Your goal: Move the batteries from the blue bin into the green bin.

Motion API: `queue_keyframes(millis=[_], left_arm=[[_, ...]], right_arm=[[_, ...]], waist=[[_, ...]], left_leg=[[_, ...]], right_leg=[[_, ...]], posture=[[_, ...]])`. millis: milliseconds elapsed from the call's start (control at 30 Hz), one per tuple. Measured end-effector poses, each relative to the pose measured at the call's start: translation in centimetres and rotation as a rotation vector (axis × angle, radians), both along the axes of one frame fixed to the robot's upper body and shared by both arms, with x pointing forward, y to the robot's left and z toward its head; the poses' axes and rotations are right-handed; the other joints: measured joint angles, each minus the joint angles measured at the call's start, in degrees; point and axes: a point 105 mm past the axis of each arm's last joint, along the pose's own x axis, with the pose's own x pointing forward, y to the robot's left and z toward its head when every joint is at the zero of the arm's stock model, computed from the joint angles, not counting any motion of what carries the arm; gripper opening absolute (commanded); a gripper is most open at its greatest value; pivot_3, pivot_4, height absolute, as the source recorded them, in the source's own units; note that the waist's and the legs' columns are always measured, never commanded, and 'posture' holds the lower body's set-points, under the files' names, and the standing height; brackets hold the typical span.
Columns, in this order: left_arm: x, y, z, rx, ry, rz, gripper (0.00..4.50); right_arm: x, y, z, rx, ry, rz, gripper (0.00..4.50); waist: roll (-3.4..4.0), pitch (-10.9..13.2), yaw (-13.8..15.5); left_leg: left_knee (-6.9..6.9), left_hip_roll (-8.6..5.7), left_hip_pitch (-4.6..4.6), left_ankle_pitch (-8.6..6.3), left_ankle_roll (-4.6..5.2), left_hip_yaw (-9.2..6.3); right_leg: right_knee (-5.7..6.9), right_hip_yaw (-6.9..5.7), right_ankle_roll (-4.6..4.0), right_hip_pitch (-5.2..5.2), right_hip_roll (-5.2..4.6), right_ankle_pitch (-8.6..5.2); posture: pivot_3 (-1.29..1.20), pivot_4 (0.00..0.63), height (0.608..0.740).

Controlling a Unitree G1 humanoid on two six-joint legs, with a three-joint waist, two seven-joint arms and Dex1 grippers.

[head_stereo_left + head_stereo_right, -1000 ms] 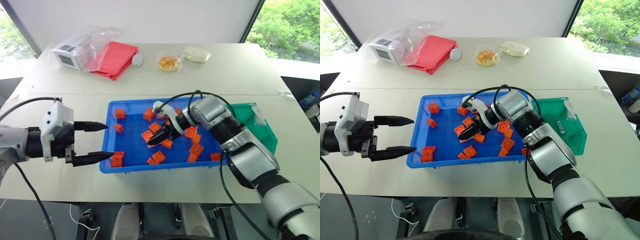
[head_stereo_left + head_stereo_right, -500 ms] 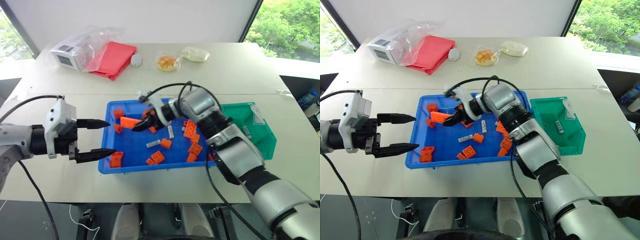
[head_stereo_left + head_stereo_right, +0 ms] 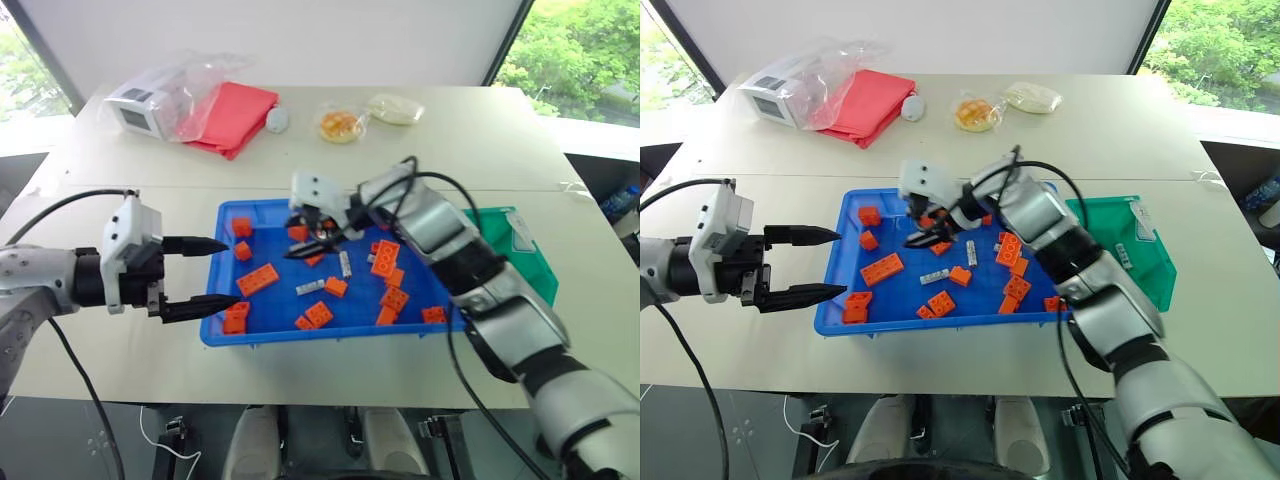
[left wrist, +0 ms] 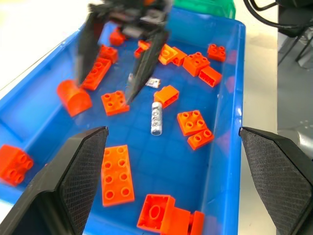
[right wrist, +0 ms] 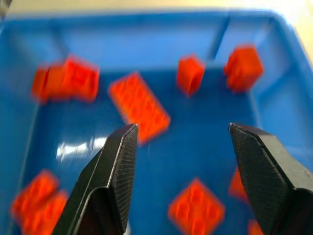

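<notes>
Looking down from the head camera: blue bin [image 3: 225,335] sits mid-table, scattered with orange bricks [image 3: 258,279]. Two batteries [image 3: 309,288] lie bare on its floor near the centre, one [image 3: 344,263] close under the right gripper [image 3: 312,243]. That gripper hangs above the bin's far half, fingers apart, nothing between them. Left gripper [image 3: 214,270] is level at the bin's left rim, jaws wide, empty, its lower finger over the rim beside a pair of bricks [image 3: 235,318]. Green bin [image 3: 520,262] stands against the blue bin's right end, partly hidden by the right arm. At the table's far edge: red cloth [image 3: 228,117], a white device in a clear bag [image 3: 132,108].

Left wrist view: own fingers [image 4: 63,186] spread wide, nothing held. One battery [image 4: 156,118] lies among bricks mid-floor; the other [image 4: 152,82] sits partly behind a dark finger of the right gripper [image 4: 105,81], which hangs open above the floor.

Right wrist view: fingers [image 5: 111,181] apart over the blue floor and blurred bricks; no battery between them.
</notes>
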Motion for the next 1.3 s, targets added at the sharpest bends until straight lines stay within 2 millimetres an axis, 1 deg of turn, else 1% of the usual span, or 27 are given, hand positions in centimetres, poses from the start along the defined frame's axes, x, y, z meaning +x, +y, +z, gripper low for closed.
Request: queue_keyframes(millis=[67,200,367,500,600,700,733,867,1000,1033,1067,1100,1167,1233,1300], left_arm=[[0.0,-0.2,-0.2,-0.001,0.007,-0.011,4.5],[0.2,-0.4,-0.2,0.002,-0.003,-0.022,4.5],[0.5,-0.6,-0.1,0.0,-0.005,-0.031,4.5],[0.5,-0.5,-0.1,0.001,-0.005,-0.029,4.5],[0.8,-0.3,0.0,-0.002,-0.005,-0.02,4.5],[0.9,-0.4,0.2,-0.002,-0.015,-0.022,4.5],[0.9,-0.4,0.3,-0.002,-0.017,-0.023,4.5],[1.0,-0.3,0.3,-0.003,-0.016,-0.018,4.5],[1.4,-0.2,0.5,0.005,-0.037,-0.015,4.5],[1.6,-0.3,0.5,0.003,-0.037,-0.02,4.5],[1.8,-0.5,0.4,-0.005,-0.037,-0.026,4.5],[1.9,-0.7,0.3,-0.01,-0.032,-0.033,4.5],[2.0,-0.9,0.0,-0.012,-0.032,-0.044,4.5],[2.4,-0.9,0.0,-0.017,-0.031,-0.046,4.5],[2.8,-0.8,-0.1,-0.015,-0.03,-0.046,4.5]], right_arm=[[-1.0,-0.9,-1.1,-0.023,0.0,0.015,3.0],[-2.1,-1.6,-3.2,-0.076,-0.018,0.039,3.0],[-1.4,-1.1,-4.4,-0.078,-0.033,-0.004,3.0],[-0.8,-1.6,-5.2,-0.094,-0.007,-0.039,3.0],[-0.5,-2.0,-6.0,-0.117,0.014,-0.041,2.22],[-1.1,-2.0,-6.2,-0.134,0.032,0.005,0.76],[-1.2,-2.1,-6.3,-0.142,0.037,0.017,0.37],[-1.4,-2.3,-6.2,-0.136,0.07,0.008,0.39],[-0.8,-2.3,-5.2,-0.075,0.106,-0.066,0.39],[-0.5,-2.6,-4.6,-0.052,0.106,-0.094,0.39],[-0.1,-3.1,-3.3,-0.016,0.109,-0.138,0.39],[0.7,-3.9,-1.2,0.031,0.09,-0.192,0.39],[1.3,-5.1,1.4,0.082,0.063,-0.248,0.39],[1.1,-6.4,3.0,0.116,0.065,-0.287,0.39],[0.6,-6.5,2.9,0.12,0.087,-0.292,0.39]], waist=[[0.0,0.0,-0.2],[0.0,0.0,-0.08],[-0.02,0.0,0.03],[-0.03,0.0,0.25],[-0.03,0.0,0.23],[-0.04,0.0,0.23],[-0.04,0.0,0.23],[-0.04,-0.01,0.24],[-0.03,0.0,0.26],[-0.02,0.0,0.31],[0.01,0.03,0.44],[-0.01,0.03,0.45],[-0.02,0.02,0.49],[-0.05,0.0,0.51],[-0.05,0.0,0.35]], left_leg=[[0.0,0.05,0.03,0.0,0.0,0.0],[0.0,0.06,0.06,0.0,0.0,-0.01],[0.02,0.06,0.05,0.01,-0.02,0.02],[0.02,0.05,0.04,0.01,-0.02,0.01],[0.02,0.04,0.04,0.01,-0.01,0.01],[0.02,0.04,0.06,0.01,-0.01,-0.01],[0.02,0.04,0.07,0.01,-0.01,-0.01],[0.02,0.04,0.07,0.01,-0.01,-0.01],[0.02,0.04,0.06,0.01,-0.02,-0.01],[0.02,0.04,0.06,0.01,-0.02,0.0],[0.03,0.01,0.04,0.02,-0.02,0.0],[0.04,0.01,0.02,0.02,-0.02,0.0],[0.04,0.01,0.02,0.01,-0.02,0.0],[0.02,0.01,0.02,0.01,-0.01,-0.04],[0.01,0.01,0.03,0.01,-0.01,-0.04]], right_leg=[[0.04,0.0,-0.04,-0.01,0.06,-0.02],[0.08,0.0,-0.17,-0.01,0.1,-0.1],[0.06,0.01,-0.21,-0.01,0.07,-0.12],[0.05,0.01,-0.22,0.0,0.06,-0.13],[0.04,0.01,-0.22,0.01,0.06,-0.13],[0.04,0.0,-0.21,0.04,0.06,-0.13],[0.04,0.0,-0.21,0.05,0.06,-0.13],[0.04,0.0,-0.21,0.06,0.06,-0.13],[0.05,0.0,-0.19,0.04,0.06,-0.12],[0.05,0.0,-0.16,0.04,0.05,-0.1],[0.05,0.0,-0.14,0.04,0.03,-0.09],[0.03,0.0,-0.13,0.04,0.02,-0.08],[0.01,-0.01,-0.14,0.04,0.01,-0.09],[0.01,-0.05,-0.15,0.05,0.02,-0.09],[0.01,-0.05,-0.14,0.05,0.03,-0.09]], posture=[[0.0,0.15,0.734],[0.0,0.15,0.734],[0.0,0.15,0.734],[0.0,0.15,0.734],[0.0,0.15,0.734],[0.0,0.15,0.734],[0.0,0.15,0.734],[0.0,0.15,0.734],[0.0,0.15,0.734],[0.0,0.15,0.734],[0.0,0.15,0.734],[0.0,0.15,0.734],[0.0,0.15,0.734],[0.0,0.15,0.734],[0.0,0.15,0.734]])
